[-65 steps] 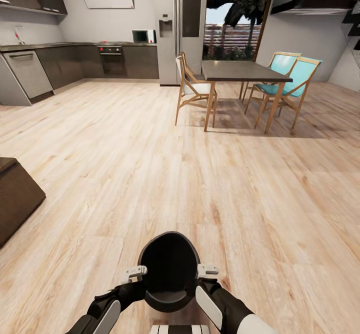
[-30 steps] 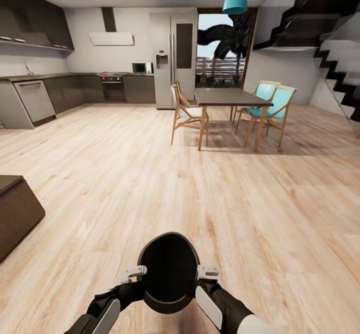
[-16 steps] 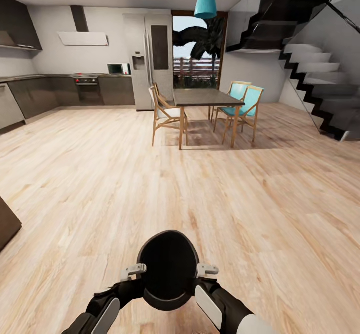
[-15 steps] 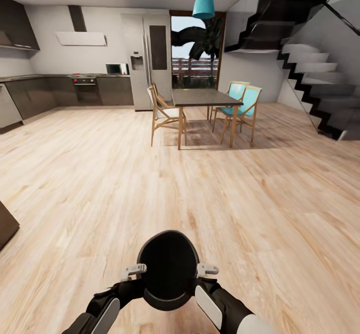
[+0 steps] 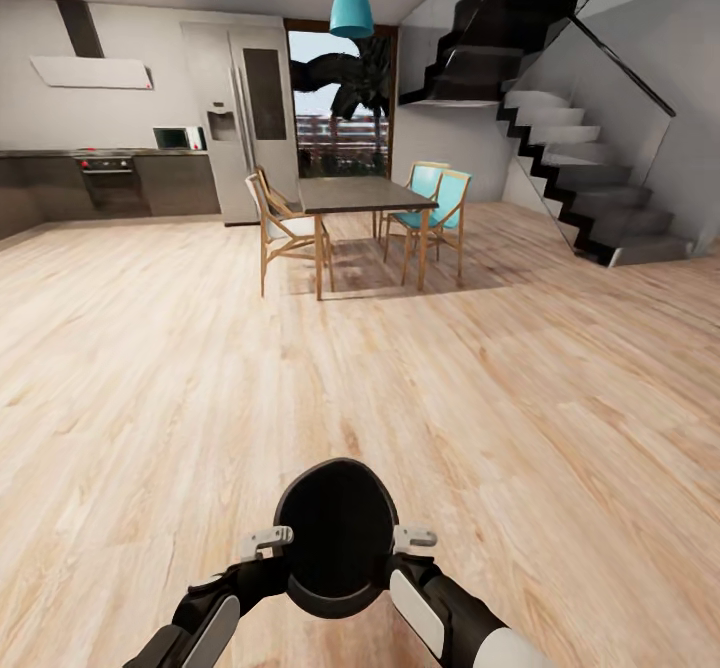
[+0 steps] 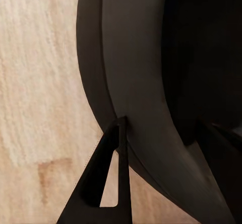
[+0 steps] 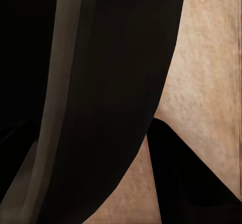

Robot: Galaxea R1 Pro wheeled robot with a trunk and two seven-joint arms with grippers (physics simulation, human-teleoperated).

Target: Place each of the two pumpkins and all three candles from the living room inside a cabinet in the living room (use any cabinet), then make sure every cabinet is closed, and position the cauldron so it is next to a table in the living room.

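Cauldron (image 5: 336, 536): matte black, wide mouth facing the head camera, held up in front of the robot's trunk between both arms, above the wood floor (image 5: 500, 398).
Left claw (image 5: 266, 542): pressed against the cauldron's left side; in the left wrist view one dark finger (image 6: 108, 183) lies against the rim, and the other side is lost in shadow, so it looks clamped on the cauldron (image 6: 146, 73).
Right claw (image 5: 413, 538): against the cauldron's right side; the right wrist view shows one finger (image 7: 186, 178) outside the dark curved wall (image 7: 111, 93); it appears clamped on the pot.
Dining table (image 5: 362, 194): dark top, pale wooden legs, far ahead across the floor, well apart from the cauldron.
Chairs: a wooden one (image 5: 280, 230) at the table's left side, two teal-seated ones (image 5: 430, 206) at its right.
Lamp (image 5: 351, 10): teal shade hanging above the table.
Fridge (image 5: 243, 123): tall, grey, behind the table to the left.
Stairs (image 5: 590, 188): rising along the right wall.
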